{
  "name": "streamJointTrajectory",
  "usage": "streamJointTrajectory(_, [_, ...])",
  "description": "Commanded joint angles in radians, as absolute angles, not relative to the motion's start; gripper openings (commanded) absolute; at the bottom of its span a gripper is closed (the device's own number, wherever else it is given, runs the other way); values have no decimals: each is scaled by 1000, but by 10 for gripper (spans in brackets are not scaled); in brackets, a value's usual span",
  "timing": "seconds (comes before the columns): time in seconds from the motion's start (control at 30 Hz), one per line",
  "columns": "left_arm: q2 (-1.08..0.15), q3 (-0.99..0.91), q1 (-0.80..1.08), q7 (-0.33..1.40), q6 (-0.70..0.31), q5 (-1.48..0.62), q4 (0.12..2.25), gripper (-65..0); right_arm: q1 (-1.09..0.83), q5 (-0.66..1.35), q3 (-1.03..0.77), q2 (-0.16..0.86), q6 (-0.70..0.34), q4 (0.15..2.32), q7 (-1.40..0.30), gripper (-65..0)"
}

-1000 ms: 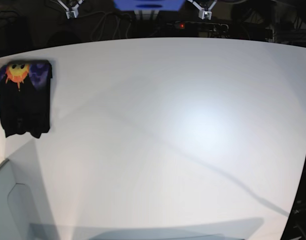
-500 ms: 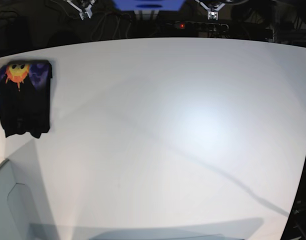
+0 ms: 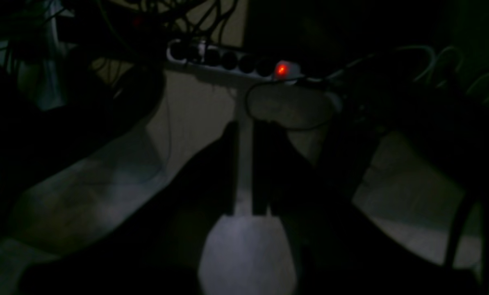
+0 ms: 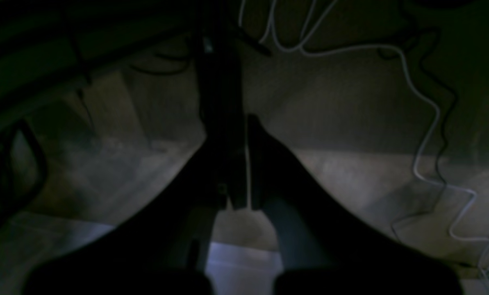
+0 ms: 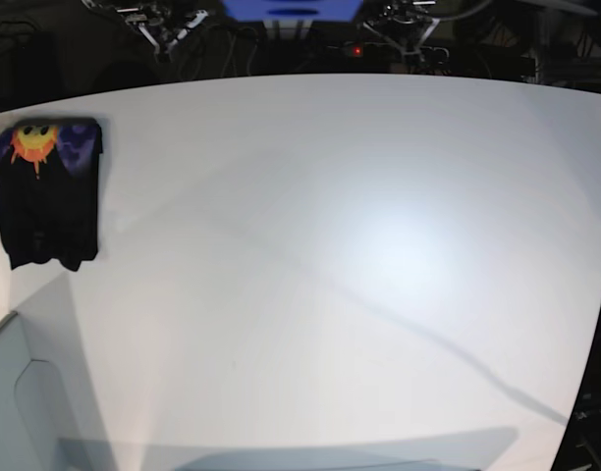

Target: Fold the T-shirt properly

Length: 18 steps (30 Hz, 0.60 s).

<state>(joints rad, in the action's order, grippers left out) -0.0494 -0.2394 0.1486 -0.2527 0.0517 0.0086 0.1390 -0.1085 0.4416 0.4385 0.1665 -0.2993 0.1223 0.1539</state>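
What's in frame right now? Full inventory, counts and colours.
T-shirt: one, black with an orange-yellow sun and purple print, folded, at the table's far left edge in the base view.
table: one, white, fills the base view.
power strip: one, pale with a red light, left wrist view, beyond the table.
cables: several, white and dark, right wrist view.
left gripper: one, dark, nearly closed, holding nothing.
right gripper: one, dark, shut, holding nothing.
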Motion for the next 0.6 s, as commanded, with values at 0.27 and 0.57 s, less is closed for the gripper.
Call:
streamJointTrajectory(0.27, [-54,-239,133,-269,53,8,145,-585,-73,440,440,136,-309,117,153,-650])
streamJointTrajectory(0.57, [-53,-240,133,-271,53,8,145,-585,-68,440,438,125,-309,122,153,-650])
